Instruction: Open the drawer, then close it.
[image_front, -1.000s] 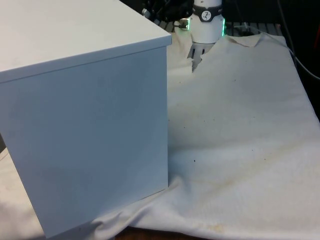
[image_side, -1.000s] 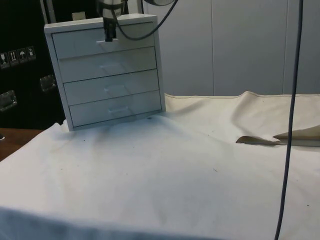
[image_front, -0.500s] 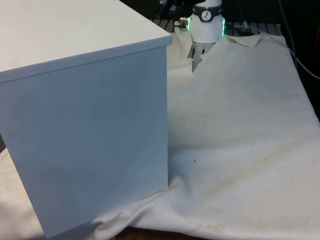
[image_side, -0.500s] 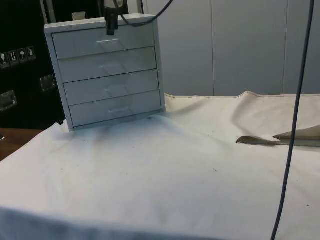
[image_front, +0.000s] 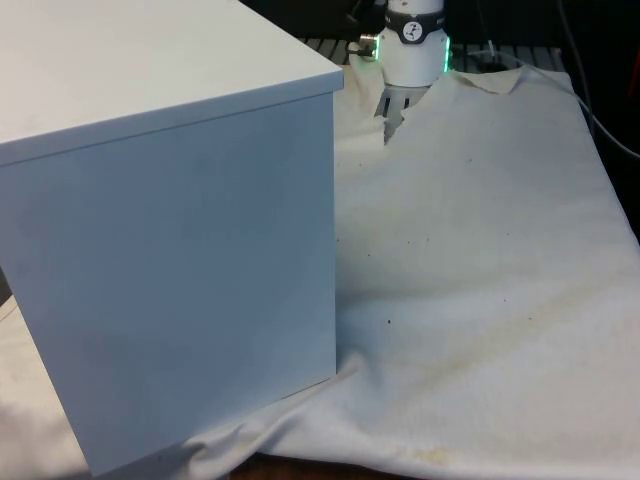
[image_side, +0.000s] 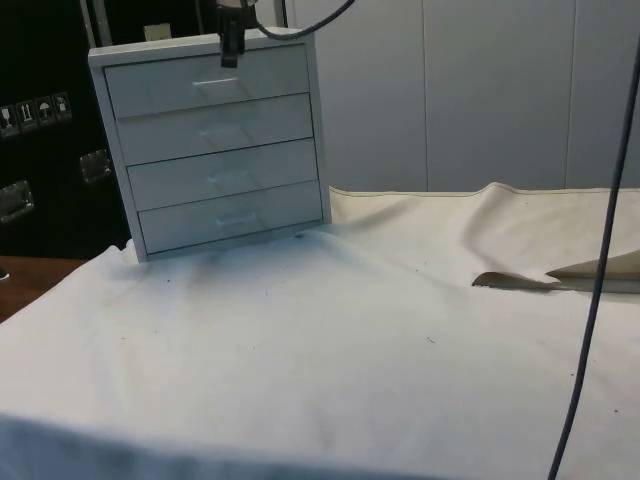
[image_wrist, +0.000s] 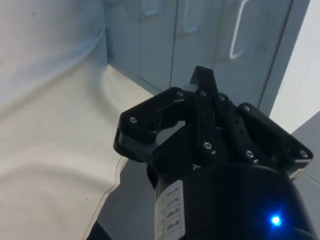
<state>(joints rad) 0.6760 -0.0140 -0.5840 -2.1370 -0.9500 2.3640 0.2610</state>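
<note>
A white chest of drawers (image_side: 215, 150) stands on the cloth, and each of its several drawers sits flush and shut. In the front view it turns a plain side (image_front: 180, 240) to the camera. My gripper (image_side: 231, 55) hangs by the chest's top edge, just above and slightly right of the top drawer's handle (image_side: 215, 85), not touching it. In the wrist view my gripper (image_wrist: 204, 77) is shut on nothing, and the top drawer's handle (image_wrist: 237, 30) lies beyond the tips, with the other handles past it.
White cloth (image_side: 330, 340) covers the table in front of the chest. A raised fold of cloth (image_side: 560, 275) lies at the side view's right, and a dark cable (image_side: 600, 250) hangs there. Cloth (image_front: 480, 250) spreads over the front view's right.
In the side view my gripper has risen from the top drawer's handle and drifted right, up to the chest's top edge. The drawers look the same.
</note>
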